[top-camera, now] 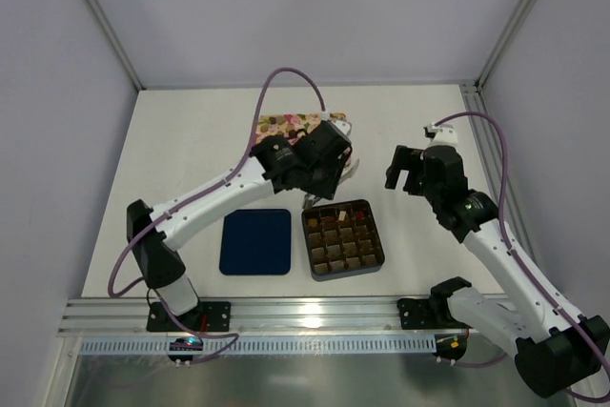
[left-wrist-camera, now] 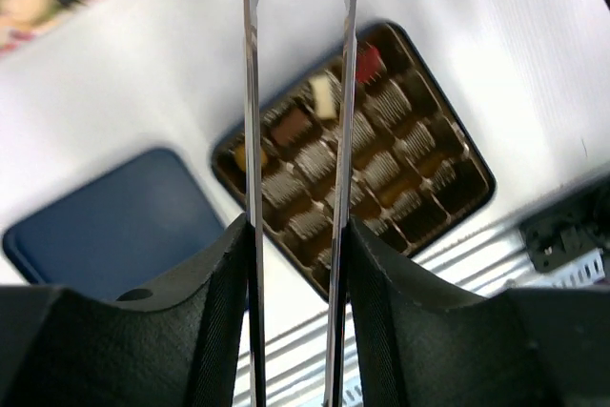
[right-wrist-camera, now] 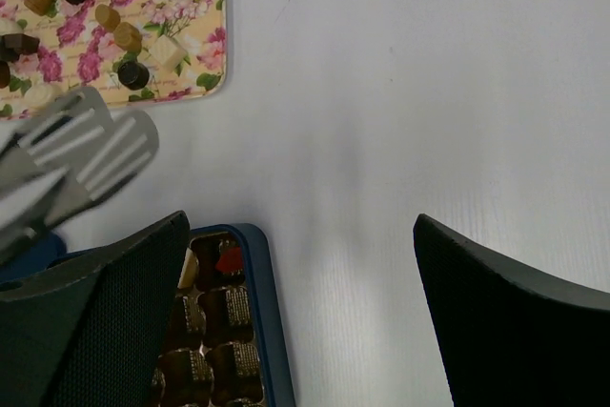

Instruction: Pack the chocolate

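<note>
My left fingers (left-wrist-camera: 252, 140) and right fingers (right-wrist-camera: 505, 312) are released, empty. Small brown chocolate pieces (right-wrist-camera: 132, 74) lie in the dark square gridded box (top-camera: 345, 275) and beyond it, on a floral tray (right-wrist-camera: 191, 7). Likely light, fragile: pinch 2 opposite sides gently.

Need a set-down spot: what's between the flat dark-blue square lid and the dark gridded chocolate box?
Nothing: just a narrow bare strip of white table, shown in the top view.

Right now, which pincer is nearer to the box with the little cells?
Left. The left pincer hangs just over the far left corner of the box; the right pincer hovers apart from it, off beyond its far right corner.
</note>
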You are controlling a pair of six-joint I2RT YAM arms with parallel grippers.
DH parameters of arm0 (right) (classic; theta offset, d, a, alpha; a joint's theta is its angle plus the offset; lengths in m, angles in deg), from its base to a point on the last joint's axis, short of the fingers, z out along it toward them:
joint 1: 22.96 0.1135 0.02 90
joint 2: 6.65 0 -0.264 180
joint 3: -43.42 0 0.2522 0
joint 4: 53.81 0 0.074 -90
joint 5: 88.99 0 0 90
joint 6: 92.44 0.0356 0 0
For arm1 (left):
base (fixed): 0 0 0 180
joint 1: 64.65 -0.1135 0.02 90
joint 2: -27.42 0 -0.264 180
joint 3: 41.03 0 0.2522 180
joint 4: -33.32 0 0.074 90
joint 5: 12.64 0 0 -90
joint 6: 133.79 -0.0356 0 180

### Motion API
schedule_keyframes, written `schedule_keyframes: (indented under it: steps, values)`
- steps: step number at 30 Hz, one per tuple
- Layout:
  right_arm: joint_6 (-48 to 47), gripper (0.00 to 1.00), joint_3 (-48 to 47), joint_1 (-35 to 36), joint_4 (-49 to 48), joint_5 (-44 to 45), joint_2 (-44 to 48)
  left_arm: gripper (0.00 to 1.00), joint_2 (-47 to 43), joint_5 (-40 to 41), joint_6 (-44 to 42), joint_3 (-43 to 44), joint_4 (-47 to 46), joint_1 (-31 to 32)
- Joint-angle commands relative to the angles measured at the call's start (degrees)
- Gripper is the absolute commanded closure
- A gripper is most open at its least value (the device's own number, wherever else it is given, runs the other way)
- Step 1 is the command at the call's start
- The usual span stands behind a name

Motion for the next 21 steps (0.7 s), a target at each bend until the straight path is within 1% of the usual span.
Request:
schedule_keyframes:
  steps: [1,5,9,15,21]
  values:
    - [-0.13,0.00,-0.41,-0.45,-2.88,-1.47,-1.36,0.57,1.11,2.19,-4.14,5.09,0.14,-5.27]
    - [-0.21,0.00,-0.94,-0.45,-3.75,-2.62,-2.50,0.57,6.90,1.84,-7.04,9.48,0.84,-11.15]
    - [-0.30,0.00,-1.12,-0.45,-4.02,-3.41,-3.12,0.57,11.56,1.22,-8.46,13.19,1.90,-13.97]
    - [-0.39,0.00,-0.42,-0.45,-4.46,-3.85,-3.21,0.56,14.91,0.69,-8.99,13.55,1.99,-15.30]
    - [-0.30,0.00,0.02,-0.45,-4.72,-4.02,-2.95,0.56,15.62,-0.01,-9.25,12.93,1.11,-15.39]
